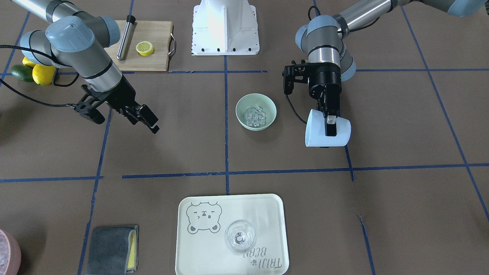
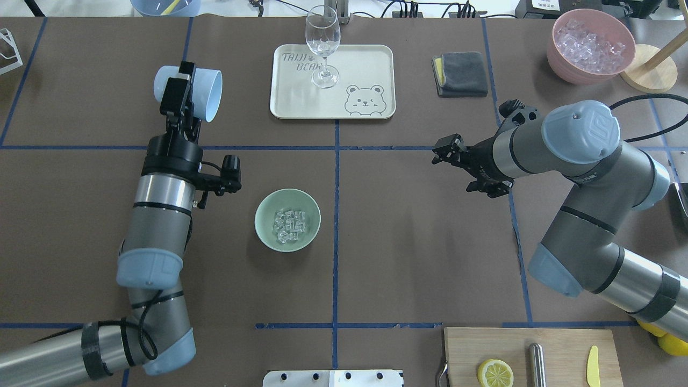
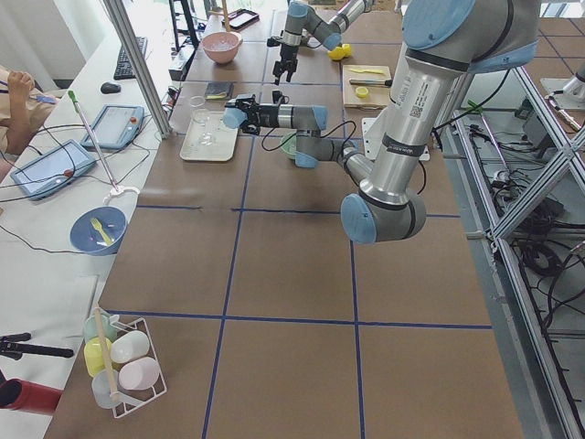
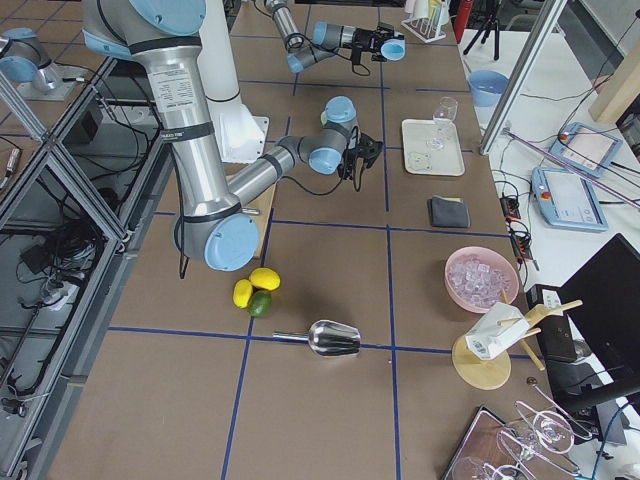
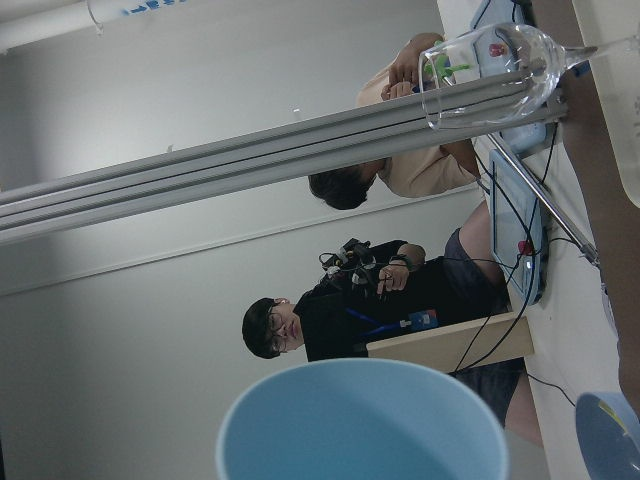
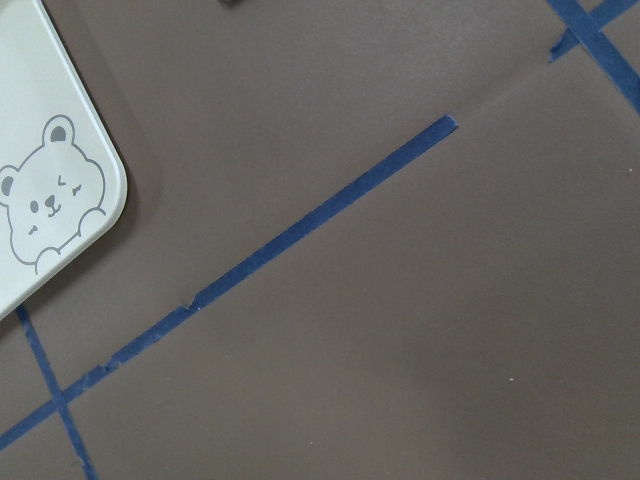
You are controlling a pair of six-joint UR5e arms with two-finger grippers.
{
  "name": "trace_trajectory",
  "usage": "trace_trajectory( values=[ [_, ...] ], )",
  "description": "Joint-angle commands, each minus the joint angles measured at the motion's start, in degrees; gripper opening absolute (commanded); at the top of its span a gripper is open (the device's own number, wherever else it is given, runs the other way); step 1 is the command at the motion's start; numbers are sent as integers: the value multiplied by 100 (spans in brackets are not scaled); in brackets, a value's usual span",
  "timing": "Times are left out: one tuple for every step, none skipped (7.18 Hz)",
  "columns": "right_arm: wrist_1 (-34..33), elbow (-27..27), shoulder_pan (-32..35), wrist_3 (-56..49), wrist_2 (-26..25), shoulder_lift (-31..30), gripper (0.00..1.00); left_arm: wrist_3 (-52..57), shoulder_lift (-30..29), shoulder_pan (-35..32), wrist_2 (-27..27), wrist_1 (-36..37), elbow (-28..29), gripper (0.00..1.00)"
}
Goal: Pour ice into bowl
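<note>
The mint-green bowl [image 1: 270, 106] stands near the table's middle and holds the ice [image 1: 255, 115], a small heap of clear cubes. Both also show in the overhead view, the bowl [image 2: 263, 210] and the ice [image 2: 288, 223]. My left gripper [image 1: 331, 126] is shut on a light blue cup [image 1: 319, 133], held on its side above the table, apart from the bowl and to its far left in the overhead view [image 2: 208, 94]. The cup's rim fills the bottom of the left wrist view [image 5: 360, 420]. My right gripper [image 1: 152, 123] is open and empty, hovering on the bowl's other side [image 2: 445, 150].
A pale tray [image 2: 376, 80] with a wine glass [image 2: 322, 43] sits at the far edge, with a grey cloth [image 2: 462, 72] and a pink bowl of ice [image 2: 591, 45] beside it. A cutting board [image 1: 153, 61] holds a lemon slice [image 1: 145, 48] and a metal rod [image 1: 125, 38].
</note>
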Motion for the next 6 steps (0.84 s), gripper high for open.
trace_trajectory(
  values=[
    [1,-2,-10,-26,-10,44,100,-2520,218,-392,-1174,340,11,0],
    [1,-2,-11,-43,-10,53,100,-3766,463,-392,-1166,279,2,0],
    [10,7,-11,-44,-1,61,100,-5415,857,-374,-1140,235,-59,0],
    [10,7,-11,-35,-10,62,100,-7058,1192,-374,-1183,225,-94,0],
    [10,16,-11,-35,-1,70,100,-8476,1483,-357,-1166,191,-60,0],
    [19,16,-11,-35,-10,62,100,-9264,1746,-357,-1158,103,-155,0]
  ],
)
